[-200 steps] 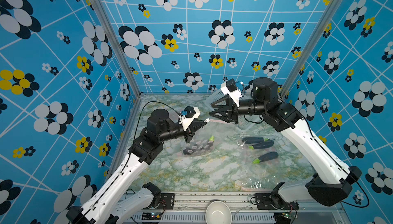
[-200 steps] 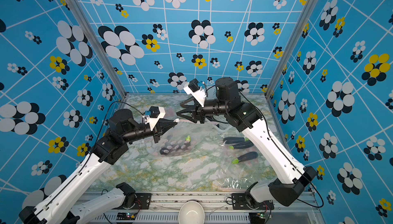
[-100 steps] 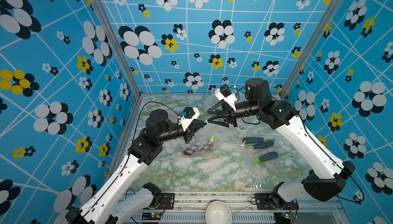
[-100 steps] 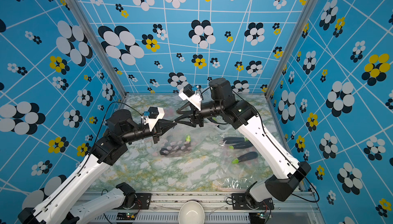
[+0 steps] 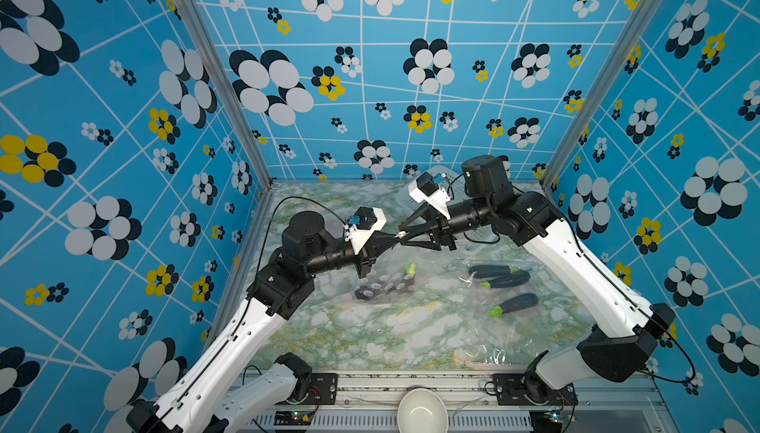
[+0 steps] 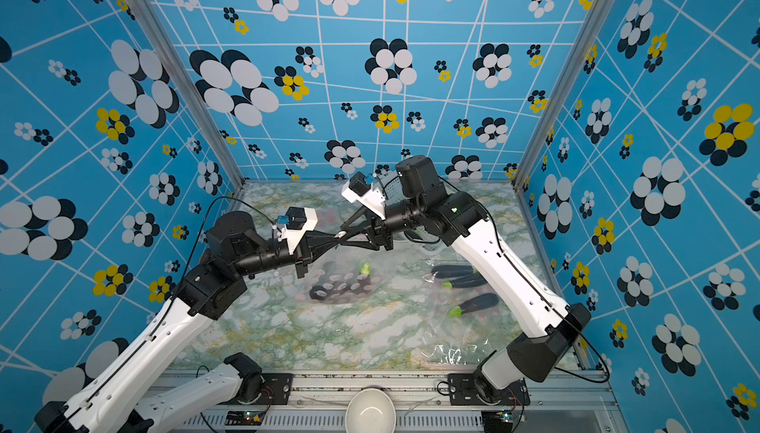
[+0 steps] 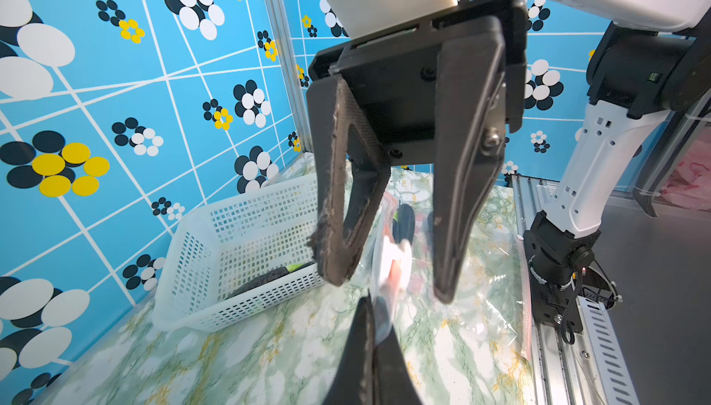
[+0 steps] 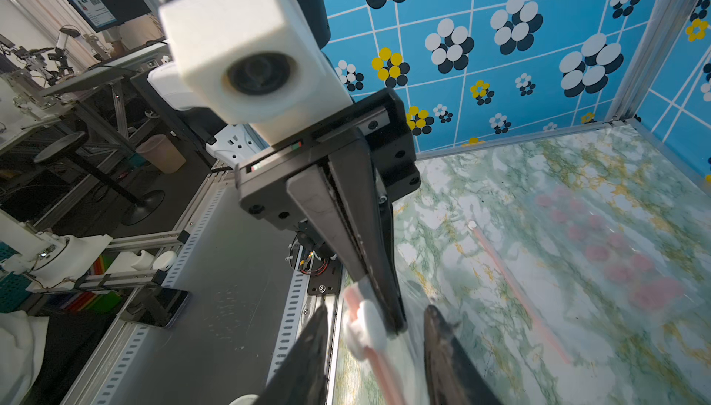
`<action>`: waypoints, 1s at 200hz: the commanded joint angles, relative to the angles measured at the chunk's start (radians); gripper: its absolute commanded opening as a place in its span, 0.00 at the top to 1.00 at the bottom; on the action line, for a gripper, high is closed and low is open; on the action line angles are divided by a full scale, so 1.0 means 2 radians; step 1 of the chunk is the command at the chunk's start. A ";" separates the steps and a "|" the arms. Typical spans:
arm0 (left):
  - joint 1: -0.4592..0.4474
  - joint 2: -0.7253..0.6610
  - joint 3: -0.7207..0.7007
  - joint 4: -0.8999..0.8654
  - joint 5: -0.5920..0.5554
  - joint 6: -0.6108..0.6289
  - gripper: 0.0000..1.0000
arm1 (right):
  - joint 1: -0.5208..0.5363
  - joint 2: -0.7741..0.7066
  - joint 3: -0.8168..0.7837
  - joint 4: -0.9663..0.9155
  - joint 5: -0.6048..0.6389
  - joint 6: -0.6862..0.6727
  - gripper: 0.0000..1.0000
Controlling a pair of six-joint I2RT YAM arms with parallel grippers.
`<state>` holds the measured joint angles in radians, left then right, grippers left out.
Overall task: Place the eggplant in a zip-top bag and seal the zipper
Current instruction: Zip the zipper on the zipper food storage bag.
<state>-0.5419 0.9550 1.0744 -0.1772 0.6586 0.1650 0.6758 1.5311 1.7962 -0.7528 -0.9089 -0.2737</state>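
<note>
Clear plastic film of the zip-top bag (image 5: 390, 263) hangs from the left gripper (image 5: 395, 238). Its jaws are pressed fully together on the bag's top edge, just beside the white slider (image 8: 364, 330). Judged purpose: the pinch anchors the zipper track and holds it raised and taut, giving the slider something to run against.

Eggplant (image 5: 386, 288): inside the bag, dark body and green cap showing through the film, below both grippers. Whether its weight rests on the bench (image 5: 370, 340) or hangs free cannot be told. Loading is judged complete; sealing is outstanding.

Right gripper (image 7: 388, 287): faces the left one tip to tip. Its jaws stand moderately apart, one on each side of the slider, with a gap visible on both sides and nothing held. Judged purpose: lined up to nip the slider and draw it along the track, away from the anchored end.

Risk noted: the film is limp and the slider sits very near the left jaws. A nip that catches film instead of the slider would bunch the track.

Other items: further eggplants (image 5: 512, 304) lie well apart on loose clear film toward the right arm's side. A white basket (image 7: 246, 253) stands against the back wall, and a white bowl (image 5: 419, 410) sits at the front rail. None is engaged.
</note>
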 commanded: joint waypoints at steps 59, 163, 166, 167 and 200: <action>-0.001 0.000 0.014 0.022 0.009 -0.011 1.00 | 0.003 -0.004 0.009 -0.001 -0.020 -0.007 0.85; -0.001 0.001 0.016 0.023 0.009 -0.014 1.00 | 0.003 -0.015 -0.007 0.019 -0.019 -0.002 0.89; -0.001 0.001 0.016 0.023 0.009 -0.014 1.00 | 0.003 -0.015 -0.006 0.018 -0.018 -0.004 0.90; -0.002 0.001 0.016 0.023 0.009 -0.014 1.00 | 0.003 -0.015 -0.007 0.018 -0.018 -0.004 0.90; -0.001 -0.001 0.015 0.024 0.007 -0.019 1.00 | 0.000 -0.022 -0.009 0.011 -0.001 -0.014 0.95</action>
<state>-0.5419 0.9592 1.0752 -0.1680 0.6590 0.1452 0.6758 1.5219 1.7931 -0.7223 -0.9249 -0.2829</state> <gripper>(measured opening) 0.043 0.096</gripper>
